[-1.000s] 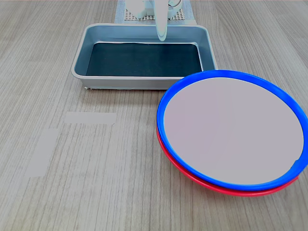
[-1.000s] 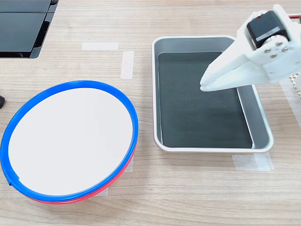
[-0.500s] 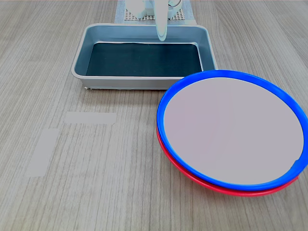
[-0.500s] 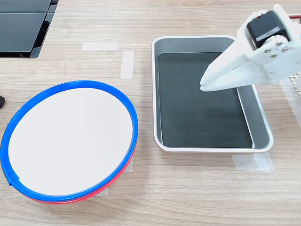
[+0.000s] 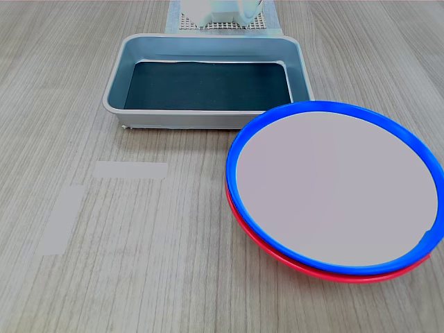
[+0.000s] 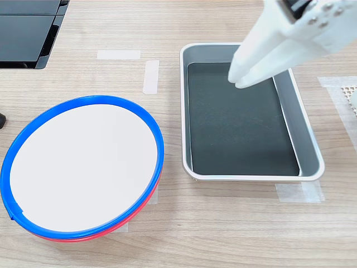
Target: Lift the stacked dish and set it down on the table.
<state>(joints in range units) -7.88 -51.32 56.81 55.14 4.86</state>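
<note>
in the second exterior view, a dark flat panel (image 6: 28, 30) is sitting at the top left corner of the table (image 6: 167, 234). below it the stacked dish (image 6: 82, 166), white with a bright blue rim, is lying at the second exterior view's lower left, resting directly on top of a red-rimmed plate (image 6: 120, 223) of which only a thin red crescent is showing along the lower edge. two pale tape strips (image 6: 150, 76) are lying on the wood just above the dish, one flat and one upright in the picture. right of the dish, a grey metal tray (image 6: 309, 145) with a dark bottom is sitting near it but apart from it, with another strip of tape at its lower right corner. the white gripper (image 6: 239, 79) is hanging above the upper part of the tray, reaching in from the top right corner, its two fingers pressed together at the tips with nothing between them. it is well apart from the dish.

in the first exterior view, tape strips (image 5: 130, 169) are lying at the left on the table (image 5: 139, 277), the tray (image 5: 114, 87) is sitting at top centre, and only a bit of the arm's white base (image 5: 222, 10) is peeking in at the top edge. the stacked dish (image 5: 336, 191) is filling the first exterior view's right side, overlapping the tray's near right corner in the picture, with the red-rimmed plate (image 5: 277, 258) showing beneath its lower edge.
</note>
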